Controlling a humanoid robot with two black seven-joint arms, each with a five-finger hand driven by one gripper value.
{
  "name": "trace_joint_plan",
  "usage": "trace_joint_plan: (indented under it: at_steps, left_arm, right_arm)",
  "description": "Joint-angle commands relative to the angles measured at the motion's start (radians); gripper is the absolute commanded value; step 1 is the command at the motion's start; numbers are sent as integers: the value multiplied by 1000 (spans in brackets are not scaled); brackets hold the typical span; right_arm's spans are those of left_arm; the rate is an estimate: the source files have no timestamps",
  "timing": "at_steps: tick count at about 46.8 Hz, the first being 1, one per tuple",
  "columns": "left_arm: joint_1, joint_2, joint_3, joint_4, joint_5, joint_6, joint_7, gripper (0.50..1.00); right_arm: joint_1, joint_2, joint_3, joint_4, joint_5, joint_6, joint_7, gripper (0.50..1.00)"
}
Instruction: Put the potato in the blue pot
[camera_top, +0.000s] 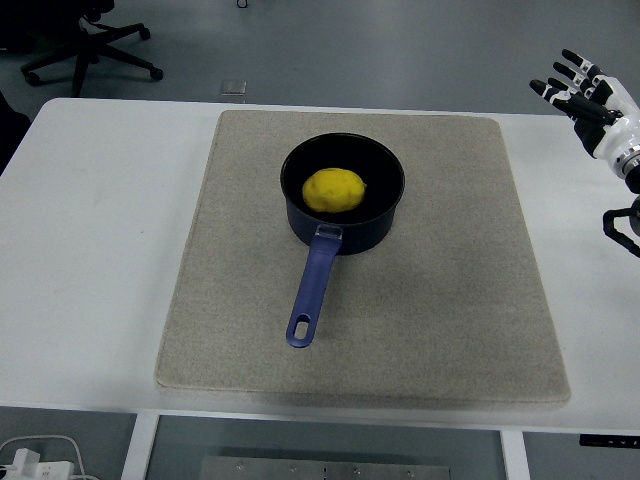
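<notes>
Surface: white counter (100, 250), potato (334, 190) lodged inside blue pot (343, 195).
Handling: judged firm, rounded; best cupped around its middle.
Right robot hand (585, 95): fingers spread, nothing held, far right edge.
</notes>
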Motion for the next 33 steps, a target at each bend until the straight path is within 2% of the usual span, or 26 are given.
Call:
trace_joint_plan:
  at_steps: [1, 33]
  left_arm:
    - [0, 0, 0, 0, 0, 0, -1, 994]
    - [0, 0, 0, 0, 0, 0, 0, 994]
  right_arm:
    - [-1, 0, 0, 0, 0, 0, 0, 932]
    - [0, 2, 0, 1, 0, 2, 0, 932]
